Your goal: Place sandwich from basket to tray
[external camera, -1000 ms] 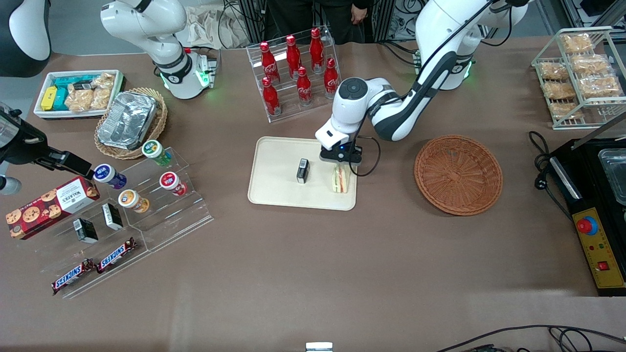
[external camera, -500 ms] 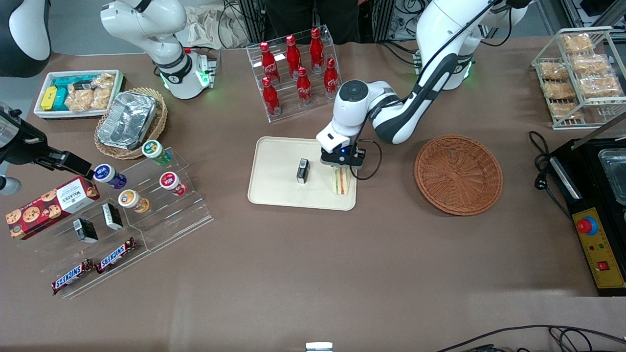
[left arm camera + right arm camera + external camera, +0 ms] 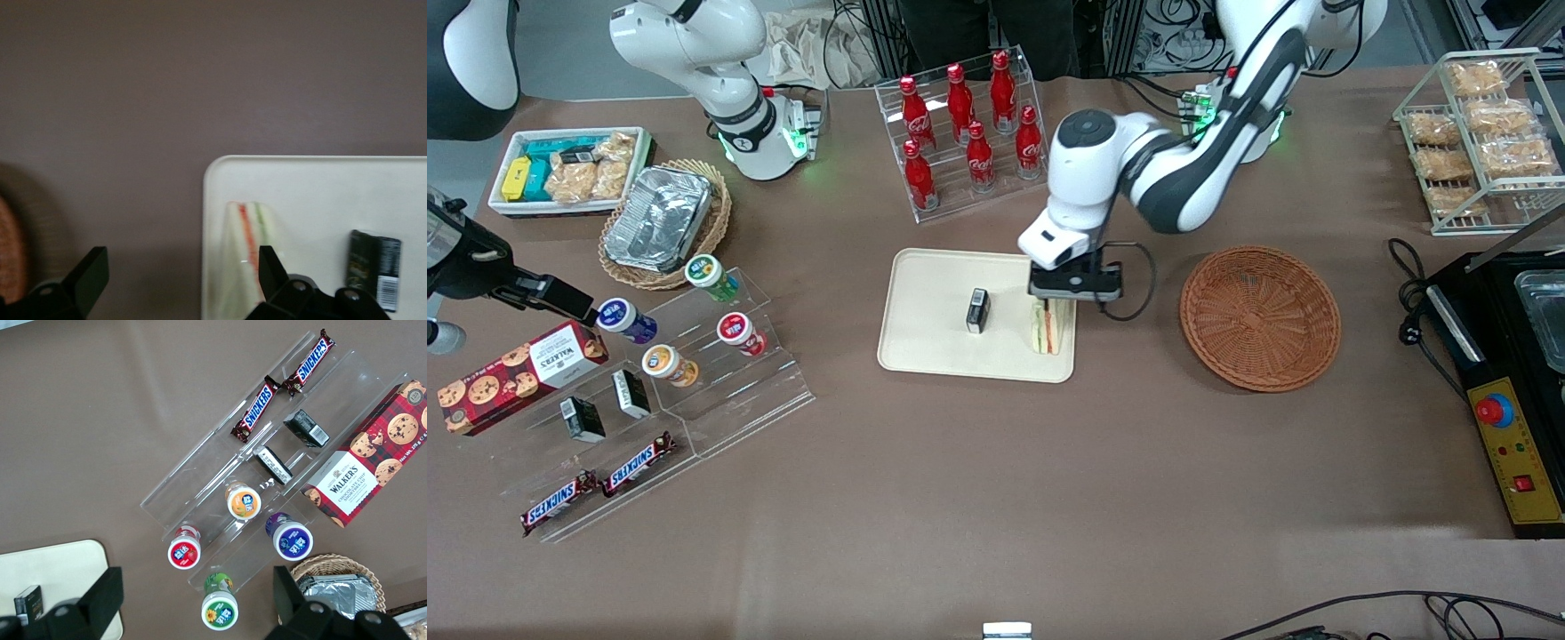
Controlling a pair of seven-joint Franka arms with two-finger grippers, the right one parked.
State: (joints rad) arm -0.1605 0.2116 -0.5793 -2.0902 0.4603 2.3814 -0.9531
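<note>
Release step: sandwich (image 3: 1048,327) lies on tray (image 3: 925,302) beside small black box (image 3: 977,310); basket (image 3: 1259,317) empty. Gripper (image 3: 180,280) above sandwich, jaws wide, holding nothing. Next: lift clear, retreat.

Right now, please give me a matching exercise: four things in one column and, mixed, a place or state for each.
Things:
1. sandwich
2. basket
3. small black box
4. hand

Places or states:
A. holds nothing
B. open, above the sandwich
C. on the tray, at the edge nearest the basket
D. on the tray, near its middle

Pairs: 1-C, 2-A, 3-D, 4-B
</note>
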